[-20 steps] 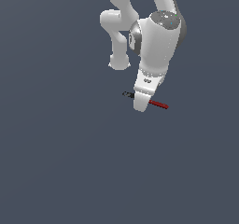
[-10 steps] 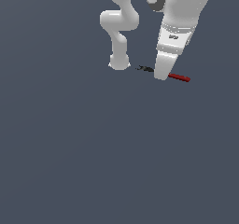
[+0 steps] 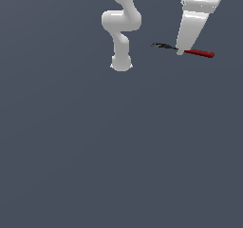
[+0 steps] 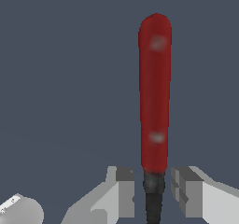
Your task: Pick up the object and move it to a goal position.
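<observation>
The object (image 3: pixel 199 53) is a thin utensil with a red handle and a black pronged end (image 3: pixel 161 45). It hangs level in the air at the upper part of the exterior view's right. My white gripper (image 3: pixel 180 51) is shut on it where the red handle meets the black neck. In the wrist view the red handle (image 4: pixel 155 92) runs away from the camera. The grey fingertips (image 4: pixel 122 186) stand on either side of the black neck (image 4: pixel 154 195), and the gripper (image 4: pixel 154 190) clamps it. The prongs are hidden in the wrist view.
The arm's white base and lower links (image 3: pixel 121 32) stand at the upper middle of the exterior view. A flat dark grey floor (image 3: pixel 118 151) fills everything else. A rounded white part of the arm (image 4: pixel 18 211) shows at a corner of the wrist view.
The gripper has risen and moved toward the exterior view's right, carrying the object with it. The object stays level in the same grip.
</observation>
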You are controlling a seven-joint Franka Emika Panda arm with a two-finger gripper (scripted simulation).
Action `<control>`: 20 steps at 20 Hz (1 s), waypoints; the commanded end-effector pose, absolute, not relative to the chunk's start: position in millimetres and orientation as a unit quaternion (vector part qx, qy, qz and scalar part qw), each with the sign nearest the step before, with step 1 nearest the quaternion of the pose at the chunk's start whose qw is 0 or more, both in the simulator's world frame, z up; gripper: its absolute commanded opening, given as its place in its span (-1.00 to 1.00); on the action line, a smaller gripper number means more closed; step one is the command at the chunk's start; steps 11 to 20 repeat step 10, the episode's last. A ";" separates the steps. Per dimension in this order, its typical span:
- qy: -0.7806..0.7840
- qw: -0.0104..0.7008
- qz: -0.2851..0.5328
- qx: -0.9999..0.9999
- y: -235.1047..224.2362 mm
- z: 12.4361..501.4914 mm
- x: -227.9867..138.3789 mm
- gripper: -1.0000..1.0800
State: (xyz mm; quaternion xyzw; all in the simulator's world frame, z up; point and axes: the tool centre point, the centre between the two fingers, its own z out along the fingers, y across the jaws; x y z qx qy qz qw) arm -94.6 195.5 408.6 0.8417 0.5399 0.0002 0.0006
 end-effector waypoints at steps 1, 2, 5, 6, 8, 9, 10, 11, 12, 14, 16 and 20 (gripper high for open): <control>0.539 0.000 0.000 0.842 201.2 421.2 -98.6 -1.00; 0.539 0.000 0.000 0.842 203.1 424.8 -99.6 -1.00; 0.539 0.000 0.000 0.842 206.8 432.8 -101.5 -1.00; 0.539 0.000 0.000 0.842 207.7 434.4 -101.8 -1.00; 0.539 0.000 0.000 0.842 208.4 435.9 -101.7 -1.00; 0.539 0.000 0.000 0.842 208.6 435.9 -101.4 -1.00; 0.539 0.000 0.000 0.842 208.6 435.8 -101.3 -1.00; 0.539 0.000 0.000 0.842 208.6 435.8 -101.3 -1.00; 0.539 0.000 0.000 0.842 208.6 435.8 -101.3 -1.00; 0.539 0.000 0.000 0.842 208.6 435.8 -101.3 -1.00; 0.539 0.000 0.000 0.842 208.6 435.8 -101.3 -1.00; 0.539 0.000 0.000 0.842 208.6 435.8 -101.3 -1.00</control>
